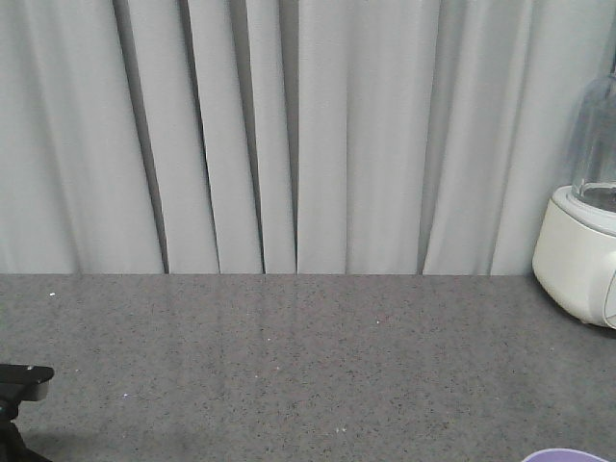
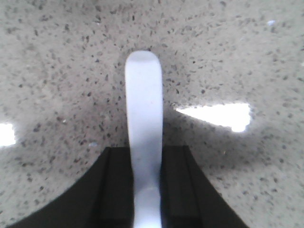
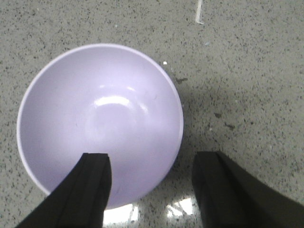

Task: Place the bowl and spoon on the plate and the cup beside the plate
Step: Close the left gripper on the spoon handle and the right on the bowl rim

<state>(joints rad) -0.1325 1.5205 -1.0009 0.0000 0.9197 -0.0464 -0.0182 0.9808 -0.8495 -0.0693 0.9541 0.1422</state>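
The pale bluish-white spoon (image 2: pixel 144 118) lies lengthwise in the left wrist view, its stubby handle end pointing away over the speckled counter. My left gripper (image 2: pixel 146 187) is shut on the spoon, one black finger pressed against each side. In the right wrist view the lavender bowl (image 3: pixel 99 118) stands upright on the counter. My right gripper (image 3: pixel 152 164) is open and straddles the bowl's near right rim, with the left finger (image 3: pixel 92 185) over the inside and the right finger (image 3: pixel 218 190) outside. A sliver of the bowl's rim (image 1: pixel 568 454) shows in the front view. Plate and cup are out of view.
A grey speckled counter (image 1: pixel 289 366) runs back to a pale curtain (image 1: pixel 289 135). A cream blender base with a clear jar (image 1: pixel 582 250) stands at the far right. A black arm part (image 1: pixel 21 385) shows at the lower left edge.
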